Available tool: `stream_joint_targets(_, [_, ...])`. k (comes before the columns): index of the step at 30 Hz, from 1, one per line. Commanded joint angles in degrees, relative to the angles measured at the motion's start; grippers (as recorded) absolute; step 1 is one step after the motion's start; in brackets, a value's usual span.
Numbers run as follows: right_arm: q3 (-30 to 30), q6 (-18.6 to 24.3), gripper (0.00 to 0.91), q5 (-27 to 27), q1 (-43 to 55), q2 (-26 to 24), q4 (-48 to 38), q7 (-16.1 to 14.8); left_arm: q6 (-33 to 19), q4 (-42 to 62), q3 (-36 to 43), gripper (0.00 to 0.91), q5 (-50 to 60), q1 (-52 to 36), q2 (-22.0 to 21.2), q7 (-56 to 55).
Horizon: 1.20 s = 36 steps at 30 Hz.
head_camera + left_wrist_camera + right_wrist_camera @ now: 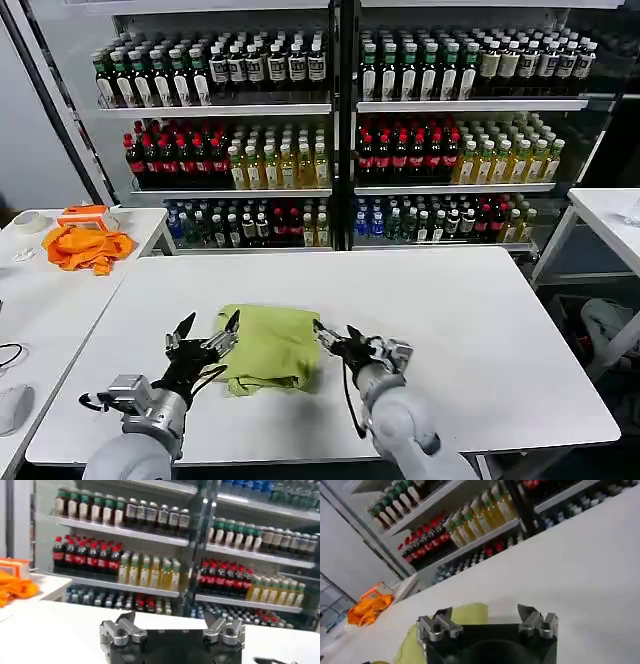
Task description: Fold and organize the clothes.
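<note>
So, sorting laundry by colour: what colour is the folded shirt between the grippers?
Plain lime, yellow-green, no print; the T-shirt shows best in the head view.

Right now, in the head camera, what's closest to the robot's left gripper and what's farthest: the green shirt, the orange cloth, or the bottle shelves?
From the left gripper:
1. Green shirt, just beside it.
2. Orange cloth, on the left side table.
3. Bottle shelves, behind the table.

White tables [480,330] stand before glass-fronted shelves [340,108] stocked with bottled drinks [230,150].
</note>
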Motion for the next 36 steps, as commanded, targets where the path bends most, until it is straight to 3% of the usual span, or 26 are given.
stream_joint_targets(1, [-4.33,1.4,0.856,4.68,10.19,7.01,-13.32,1.92,-0.38,-1.34,-3.57,0.907,-0.32,3.67,-1.04,-0.26])
stream_joint_targets(2, [-4.22,1.56,0.756,4.65,10.24,7.17,-13.73,1.94,-0.42,-1.3,-3.52,0.907,-0.31,3.66,-1.08,-0.24])
stream_joint_targets(3, [-3.93,1.96,0.433,4.62,10.39,7.61,-14.39,2.12,-0.43,-1.24,-3.52,0.907,-0.32,3.68,-1.13,-0.24])
stream_joint_targets(4, [-3.78,2.15,0.191,4.62,10.43,7.83,-14.86,2.31,-0.46,-1.1,-3.51,0.907,-0.31,3.7,-1.17,-0.21])
stream_joint_targets(6, [-3.67,2.27,0.02,4.61,10.45,8.07,-15.44,2.71,-0.51,-1.0,-3.51,0.907,-0.31,3.83,-1.12,-0.15])
stream_joint_targets(21, [-2.22,2.66,0.0,3.24,10.52,8.1,-17.43,3.83,-1.05,0.83,-2.92,0.907,-0.4,3.44,-0.81,0.2])
stream_joint_targets(36, [-0.1,1.65,0.0,0.13,13.21,5.74,-22.13,1.79,-1.29,1.95,-1.95,0.907,-0.41,2.49,-1.23,0.22])
